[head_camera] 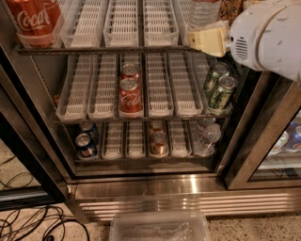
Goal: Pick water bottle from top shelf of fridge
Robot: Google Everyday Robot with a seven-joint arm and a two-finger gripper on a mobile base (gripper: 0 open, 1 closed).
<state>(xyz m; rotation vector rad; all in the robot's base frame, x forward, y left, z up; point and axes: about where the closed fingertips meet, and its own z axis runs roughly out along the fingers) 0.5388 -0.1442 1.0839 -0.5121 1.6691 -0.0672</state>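
Note:
The fridge (pixel 188 197) stands open with its steel louvred base at the bottom. Its top shelf (pixel 124 23) carries long white slotted trays. The water bottle (pixel 202 13), clear and ribbed, stands in the right-hand lane of that shelf, and its top is cut off by the frame edge. My gripper (pixel 194 42), cream-coloured on a white arm (pixel 268 37), reaches in from the right. It sits just in front of and below the bottle's base, at the shelf's front edge.
Red Coca-Cola containers (pixel 33 19) stand at the top left. Coca-Cola cans (pixel 130 94) and green cans (pixel 218 89) sit on the middle shelf. A smaller clear bottle (pixel 209 136) and cans sit on the bottom shelf. Cables (pixel 28 226) and a clear bin (pixel 160 228) lie on the floor.

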